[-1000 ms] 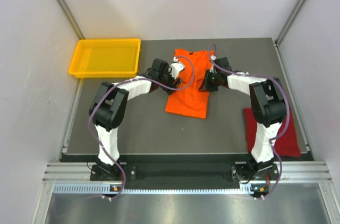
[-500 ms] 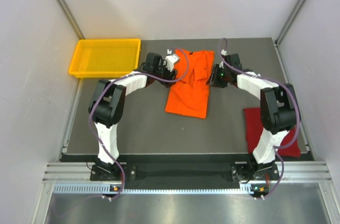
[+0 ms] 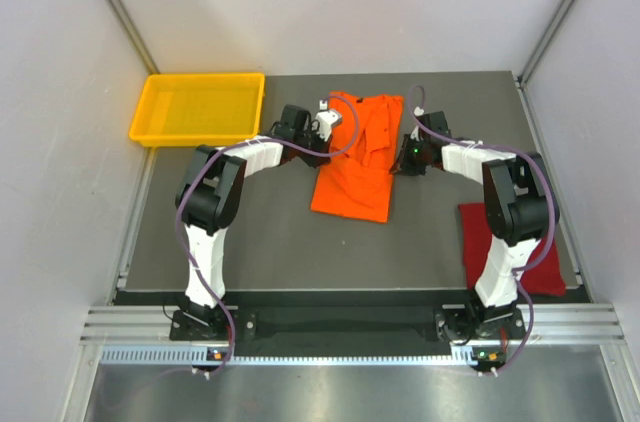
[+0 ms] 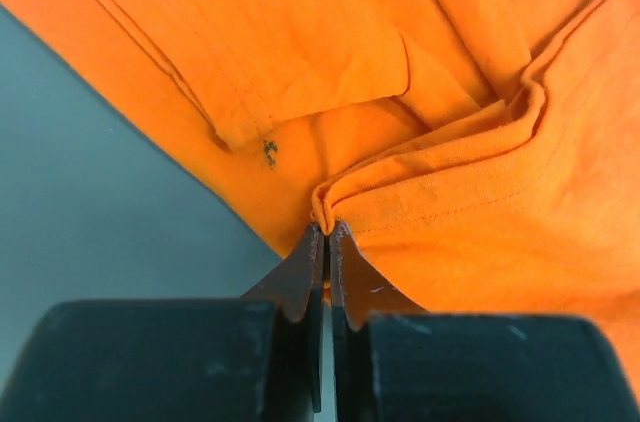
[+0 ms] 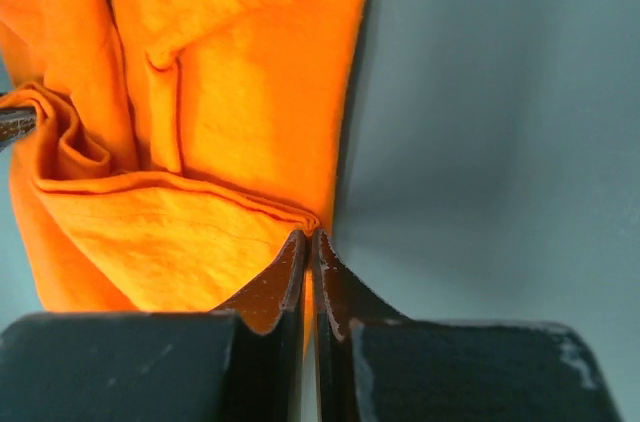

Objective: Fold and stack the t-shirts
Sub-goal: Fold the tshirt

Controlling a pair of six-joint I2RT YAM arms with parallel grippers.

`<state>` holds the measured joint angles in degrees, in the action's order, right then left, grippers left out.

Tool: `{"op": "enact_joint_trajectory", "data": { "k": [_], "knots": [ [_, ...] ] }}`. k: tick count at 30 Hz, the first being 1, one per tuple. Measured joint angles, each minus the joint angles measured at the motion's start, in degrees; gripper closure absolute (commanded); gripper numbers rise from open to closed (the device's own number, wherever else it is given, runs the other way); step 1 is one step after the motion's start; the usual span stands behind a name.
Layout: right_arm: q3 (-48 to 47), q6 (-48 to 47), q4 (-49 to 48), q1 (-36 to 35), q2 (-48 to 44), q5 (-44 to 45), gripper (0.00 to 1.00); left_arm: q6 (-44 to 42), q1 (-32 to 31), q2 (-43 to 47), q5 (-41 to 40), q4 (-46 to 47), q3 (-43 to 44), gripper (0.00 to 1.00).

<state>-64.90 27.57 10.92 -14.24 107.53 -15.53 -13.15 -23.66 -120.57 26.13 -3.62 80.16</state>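
Note:
The bright orange t-shirt [image 3: 358, 157] lies partly folded in the middle of the table. My left gripper [image 3: 325, 127] sits at its upper left edge, and in the left wrist view the gripper [image 4: 327, 232] is shut, pinching a fold of the orange t-shirt [image 4: 450, 142]. At the shirt's upper right edge is my right gripper [image 3: 398, 160]. The right wrist view shows this gripper [image 5: 307, 238] shut on a pinched hem of the orange t-shirt [image 5: 200, 142]. A dark red t-shirt [image 3: 515, 247] lies folded at the table's right front, partly behind the right arm.
A yellow plastic tray [image 3: 150, 112] stands at the table's back left corner. Grey walls close in on both sides, and a metal rail runs along the near edge.
The right gripper moved slightly outward to the orange shirt's upper right edge, and both grippers closed on the cloth. The shirt's top part stayed about as wide.

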Motion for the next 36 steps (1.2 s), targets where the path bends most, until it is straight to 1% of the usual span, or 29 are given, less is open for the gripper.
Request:
{"op": "enact_joint_trajectory", "data": {
  "k": [4,7,10,15,16,18,19,20,21,23,24,25,27,30,32,36],
  "knots": [
    [0.42,0.55,-1.55,0.52,-0.02,0.07,1.00,1.18,0.02,0.00,-1.81,-0.04,0.22,1.00],
    [2.67,1.29,-3.45,1.36,-0.42,-0.09,1.00,2.64,0.02,0.37,-5.88,0.52,-0.15,1.00],
    [4.48,2.19,-5.16,2.56,-1.09,-1.01,1.00,3.19,0.44,1.44,-8.20,1.09,-1.55,1.00],
    [4.81,2.56,-6.03,2.86,-1.33,-1.51,1.00,3.26,0.66,2.01,-9.05,1.05,-1.90,1.00],
    [4.83,2.58,-6.03,2.86,-1.33,-1.70,0.97,3.23,0.66,2.01,-8.98,1.05,-1.90,1.00],
    [4.83,2.62,-6.10,2.86,-1.33,-2.25,0.84,2.99,0.66,2.01,-8.50,0.92,-1.90,0.82],
    [4.83,2.62,-6.19,2.86,-1.33,-2.60,0.75,2.75,0.66,2.01,-8.13,0.59,-1.81,0.73],
    [4.83,2.62,-6.21,2.86,-1.33,-2.82,0.71,2.47,0.68,2.01,-7.91,0.28,-1.64,0.67],
    [4.81,2.45,-6.23,2.89,-1.33,-3.19,0.64,2.36,0.72,2.01,-7.78,-0.11,-1.44,0.58],
    [4.37,2.21,-6.08,2.91,-1.33,-4.02,0.59,2.03,0.87,2.01,-7.76,-1.33,-0.61,0.53],
    [4.00,1.99,-5.86,2.91,-1.33,-4.22,0.53,1.84,0.96,2.03,-7.78,-1.62,-0.33,0.48],
    [3.56,1.70,-5.42,2.91,-1.38,-4.20,0.50,1.36,1.05,2.23,-7.82,-1.95,-0.11,0.45],
    [3.21,1.03,-4.85,2.91,-1.81,-3.89,0.44,0.72,1.14,3.37,-8.20,-3.15,-0.13,0.43],
    [3.98,0.50,-2.95,2.91,-4.83,-3.08,0.39,-1.29,1.20,7.93,-8.39,-4.68,-1.99,0.43],
    [5.77,0.52,-2.08,2.71,-8.66,-2.45,0.37,-3.72,1.16,13.31,-7.87,-4.63,-5.68,0.46],
    [11.08,0.98,-0.55,0.13,-18.38,-0.37,0.35,-11.85,-0.11,25.40,-6.82,-4.55,-16.22,0.45]
  ]
}}
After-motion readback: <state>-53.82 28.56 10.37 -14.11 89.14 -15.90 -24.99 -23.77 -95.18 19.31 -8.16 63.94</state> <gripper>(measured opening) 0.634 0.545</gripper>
